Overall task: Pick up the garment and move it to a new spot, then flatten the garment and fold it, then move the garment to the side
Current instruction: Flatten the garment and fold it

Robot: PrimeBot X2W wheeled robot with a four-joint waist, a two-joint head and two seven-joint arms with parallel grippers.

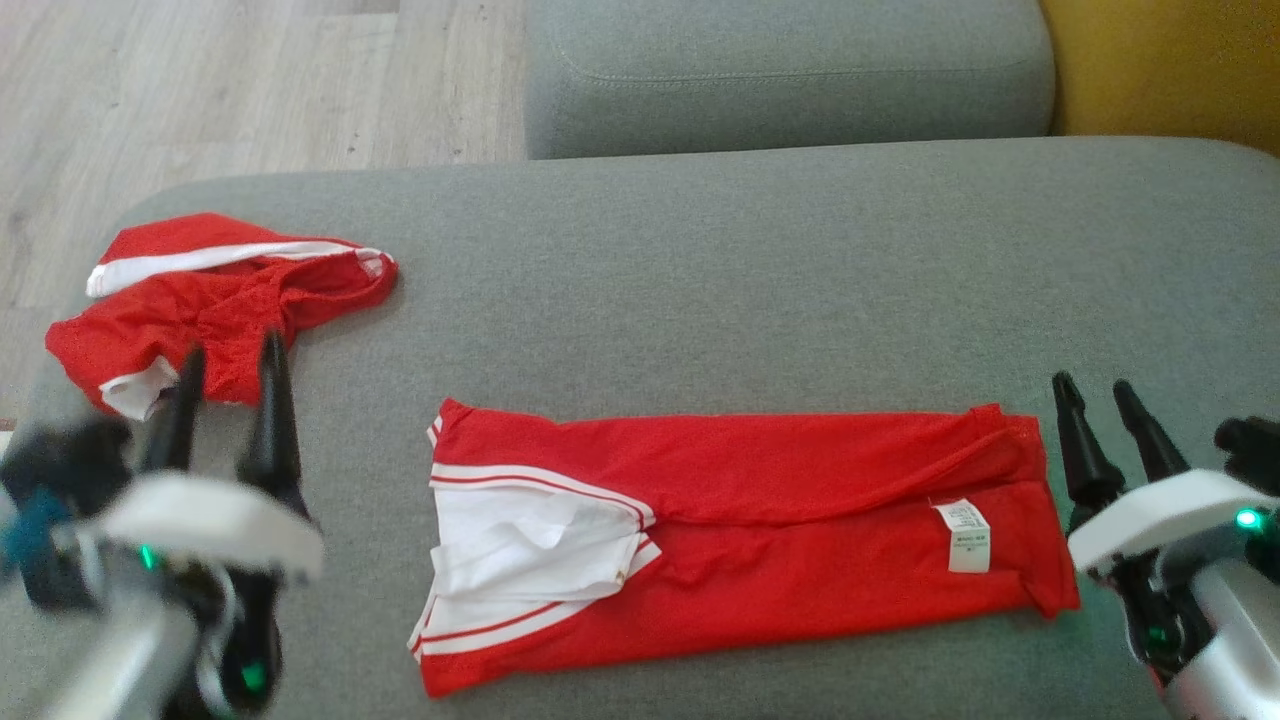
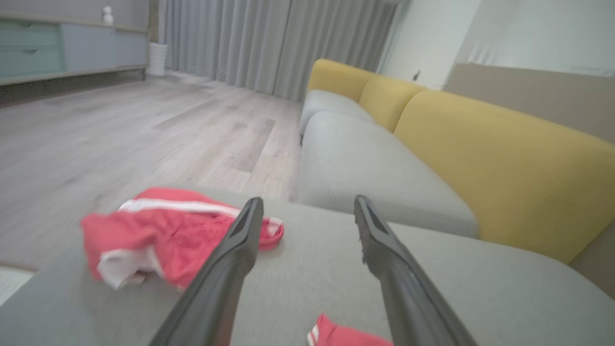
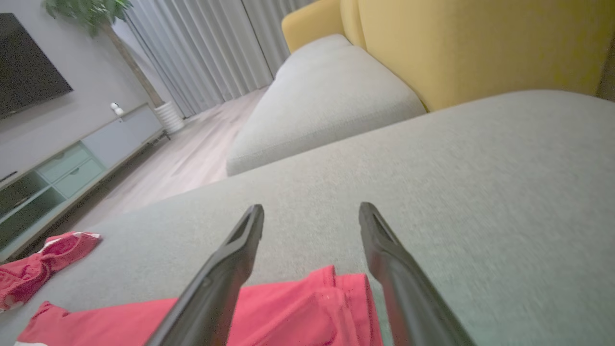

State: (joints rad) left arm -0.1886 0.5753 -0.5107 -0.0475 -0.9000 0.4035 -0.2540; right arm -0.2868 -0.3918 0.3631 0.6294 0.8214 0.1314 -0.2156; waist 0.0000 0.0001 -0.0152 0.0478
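A red garment [image 1: 760, 530] with white trim lies folded into a long strip across the middle of the grey cushion [image 1: 760, 280], white label facing up near its right end. Its right end [image 3: 298, 312] lies under my right gripper's fingers in the right wrist view, and one corner [image 2: 336, 334] shows in the left wrist view. My right gripper [image 1: 1092, 383] stands open just right of that end, holding nothing. My left gripper [image 1: 232, 347] is open, blurred, left of the strip and in front of a second, crumpled red garment [image 1: 220, 300].
The crumpled red garment [image 2: 168, 235] sits at the cushion's left end near the edge, with wooden floor [image 1: 200, 90] beyond. Another grey seat cushion [image 1: 790, 70] and yellow backrests [image 2: 504, 168] lie behind. Bare cushion stretches above and right of the strip.
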